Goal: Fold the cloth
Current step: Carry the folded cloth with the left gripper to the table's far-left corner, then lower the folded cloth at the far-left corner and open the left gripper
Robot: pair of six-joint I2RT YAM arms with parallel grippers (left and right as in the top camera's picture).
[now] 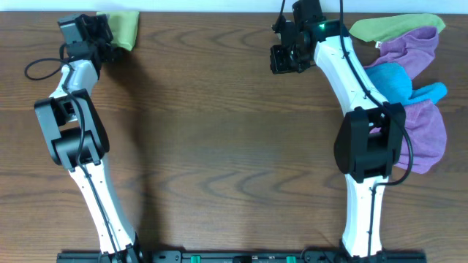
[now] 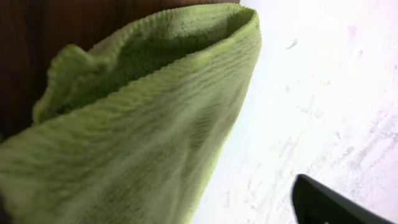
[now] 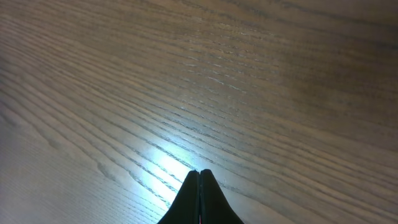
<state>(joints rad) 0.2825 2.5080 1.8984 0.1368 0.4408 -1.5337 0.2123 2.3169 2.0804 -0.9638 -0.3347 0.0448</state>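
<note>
Presently the green cloth (image 1: 126,28) lies bunched at the far left edge of the wooden table (image 1: 219,146), against the left gripper (image 1: 110,44); whether that gripper grips it cannot be told. The right gripper (image 1: 287,60) hangs over bare wood, just right of centre, fingers pressed together and empty. A pile of cloths (image 1: 409,88), purple, blue and green, sits at the far right.

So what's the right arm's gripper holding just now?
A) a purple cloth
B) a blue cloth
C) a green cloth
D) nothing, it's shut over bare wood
D: the right wrist view shows the right gripper with its fingers pressed together, nothing between them and only the bare table below.
</note>
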